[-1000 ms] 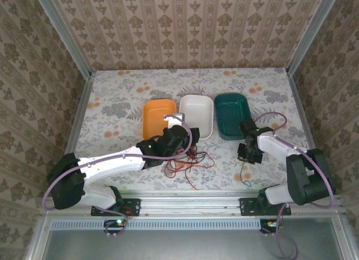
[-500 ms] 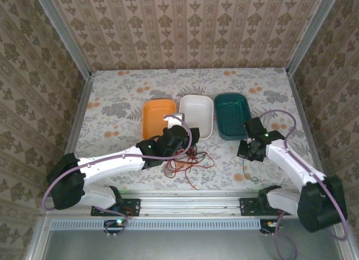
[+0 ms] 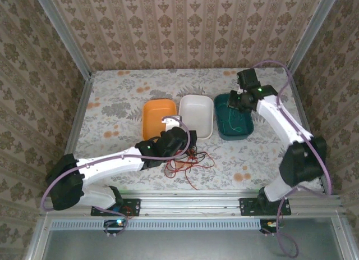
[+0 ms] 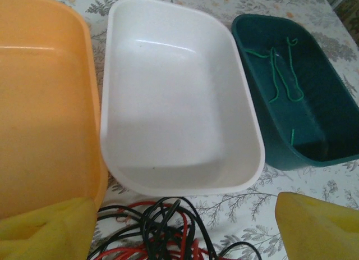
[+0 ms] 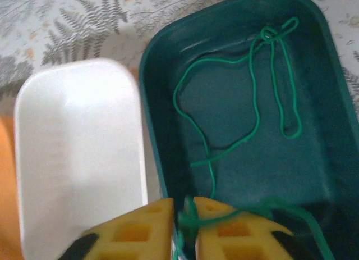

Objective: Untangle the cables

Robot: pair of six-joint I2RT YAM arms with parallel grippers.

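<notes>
Green cable [image 5: 252,86] in teal bin [image 5: 328,159]

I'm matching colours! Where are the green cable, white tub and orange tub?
green cable [image 5: 253,97]: right wrist view, mid-strand.
white tub [image 4: 174,103]: left wrist view, its bare floor.
orange tub [image 3: 157,117]: top view, its bare floor.

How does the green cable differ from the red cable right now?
The green cable lies in the teal tub, the red cable on the table. The green cable runs alone in loose loops; the red cable is tangled with the black cable. Both are thin wires.
</notes>
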